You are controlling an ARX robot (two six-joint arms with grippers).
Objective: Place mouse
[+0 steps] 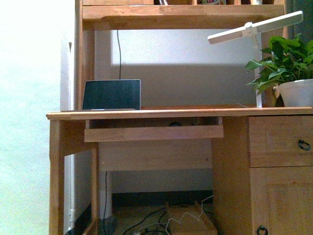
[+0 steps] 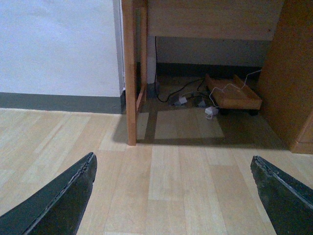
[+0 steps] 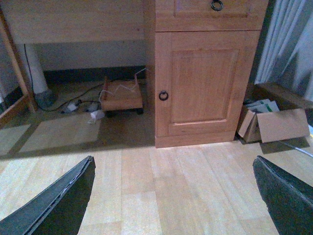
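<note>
In the front view a small dark rounded shape, apparently the mouse (image 1: 174, 124), lies on the pull-out tray (image 1: 153, 132) under the wooden desk top (image 1: 195, 112); only its top edge shows. Neither arm shows in the front view. My left gripper (image 2: 172, 161) is open and empty, low over the wooden floor, facing the desk's left leg (image 2: 130, 73). My right gripper (image 3: 173, 161) is open and empty, low over the floor in front of the desk's cupboard door (image 3: 201, 83). The mouse does not show in either wrist view.
A laptop (image 1: 111, 94) stands open on the desk at the left. A potted plant (image 1: 291, 78) and a white lamp (image 1: 254, 29) are at the right. Under the desk are cables (image 2: 181, 95) and a wheeled wooden stand (image 2: 232, 93). A cardboard box (image 3: 274, 125) lies right of the cupboard.
</note>
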